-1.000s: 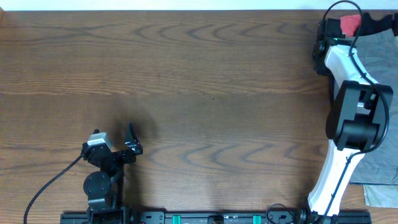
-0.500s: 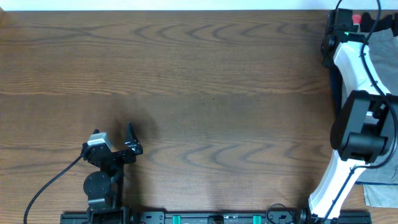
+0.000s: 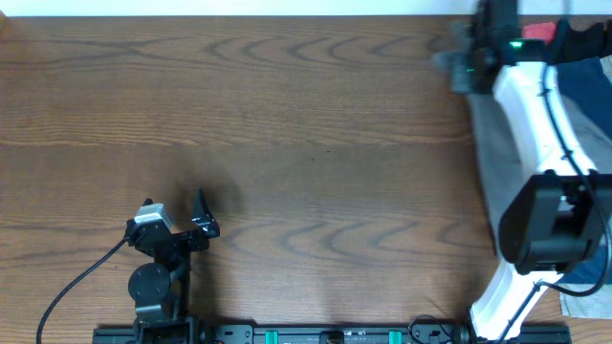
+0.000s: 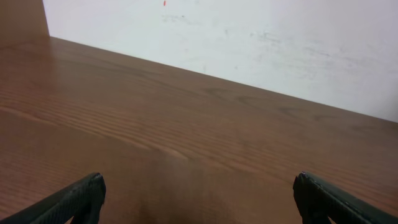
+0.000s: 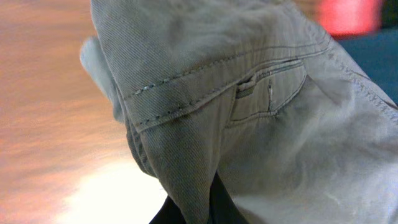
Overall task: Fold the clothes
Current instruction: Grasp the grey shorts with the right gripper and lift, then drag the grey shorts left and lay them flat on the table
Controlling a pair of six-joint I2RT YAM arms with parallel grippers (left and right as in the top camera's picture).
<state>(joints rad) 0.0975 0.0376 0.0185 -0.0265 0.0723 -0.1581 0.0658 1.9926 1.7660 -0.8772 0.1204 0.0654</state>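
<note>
The right gripper [image 5: 194,208] is pinched tight on the grey shorts [image 3: 490,158], which trail bunched along the right side of the table [image 3: 316,115], stitched seam and slit pocket facing its camera. The left gripper [image 3: 205,216] sits near the front edge, jaws spread wide, a broad stretch of wood between the two

The left arm [image 3: 153,258] sits folded low at the lower left of the overhead frame, its left gripper [image 4: 199,190] spread wide, while the white right arm [image 3: 535,105] reaches up the right edge to the upper right corner, its right gripper [image 5: 189,211] pinching the shorts [image 5: 261,124].
</note>
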